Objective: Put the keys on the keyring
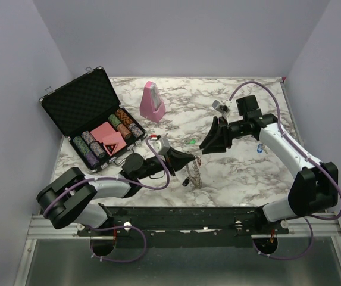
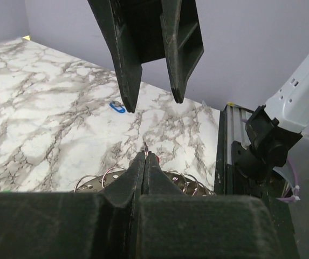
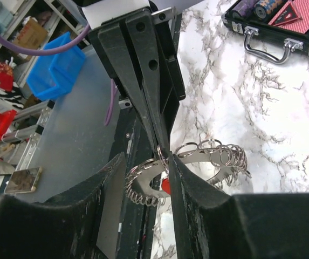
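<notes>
The keyring [image 3: 213,162] hangs in the left gripper [image 3: 162,152], whose fingers are pressed together on its bumpy rim. It sits well above the table [image 1: 235,182], and its coiled loops fan out to both sides of the pinch. A red cap [image 3: 166,186] shows just under the ring at the pinch point; I cannot tell whether that key is threaded on.

The right gripper [image 2: 154,103] stands just beyond the ring on its far side, pointing back toward it. Its fingers are spread, one on each side of the left gripper's tip, with a clear gap and nothing caught between them. The two grippers are very near tip to tip, so there is little room between them.

A small green item [image 1: 191,142] lies just past the ring on the far side. A blue key [image 1: 259,149] lies flat to the ring's far right, well apart, under the right arm. Between the two is bare marble, and more runs to the ring's right as far as the right arm's base.

On the near side the ring is close to the table edge and the black rail [image 1: 218,217]. The open case [image 1: 69,107] sits to its far left and the metronome [image 1: 153,102] farther back. Walls close the table's left, far and right edges.
</notes>
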Controlling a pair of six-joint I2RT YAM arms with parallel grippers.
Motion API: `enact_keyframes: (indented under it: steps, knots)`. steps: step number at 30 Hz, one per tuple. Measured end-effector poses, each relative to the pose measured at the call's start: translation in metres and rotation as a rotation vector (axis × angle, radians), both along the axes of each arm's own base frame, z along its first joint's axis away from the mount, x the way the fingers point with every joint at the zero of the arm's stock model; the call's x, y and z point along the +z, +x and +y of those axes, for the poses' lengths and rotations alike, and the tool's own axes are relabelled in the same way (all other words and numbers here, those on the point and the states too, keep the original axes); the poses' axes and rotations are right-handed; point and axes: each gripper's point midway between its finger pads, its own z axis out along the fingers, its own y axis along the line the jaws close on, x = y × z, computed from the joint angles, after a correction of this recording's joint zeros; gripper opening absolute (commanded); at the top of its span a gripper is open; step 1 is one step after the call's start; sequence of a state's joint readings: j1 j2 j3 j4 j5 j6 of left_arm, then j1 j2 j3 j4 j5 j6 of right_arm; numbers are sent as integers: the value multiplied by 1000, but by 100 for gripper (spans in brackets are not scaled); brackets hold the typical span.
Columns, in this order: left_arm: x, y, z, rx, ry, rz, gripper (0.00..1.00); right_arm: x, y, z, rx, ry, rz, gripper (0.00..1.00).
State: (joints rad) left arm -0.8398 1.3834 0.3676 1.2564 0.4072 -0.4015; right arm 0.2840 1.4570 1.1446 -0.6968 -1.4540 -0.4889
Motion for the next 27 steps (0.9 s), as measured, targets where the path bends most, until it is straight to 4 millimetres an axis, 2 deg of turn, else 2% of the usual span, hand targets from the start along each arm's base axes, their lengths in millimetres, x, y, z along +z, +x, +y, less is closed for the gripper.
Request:
enact_keyframes:
  steps: [19,27]
  knots:
    - [29,1,8,36,-67,-62,0,-3,-3,5,16,-5,0,41]
    - [34,0,9,37,-76,-76,0,-4,-5,6,22,-9,0,29]
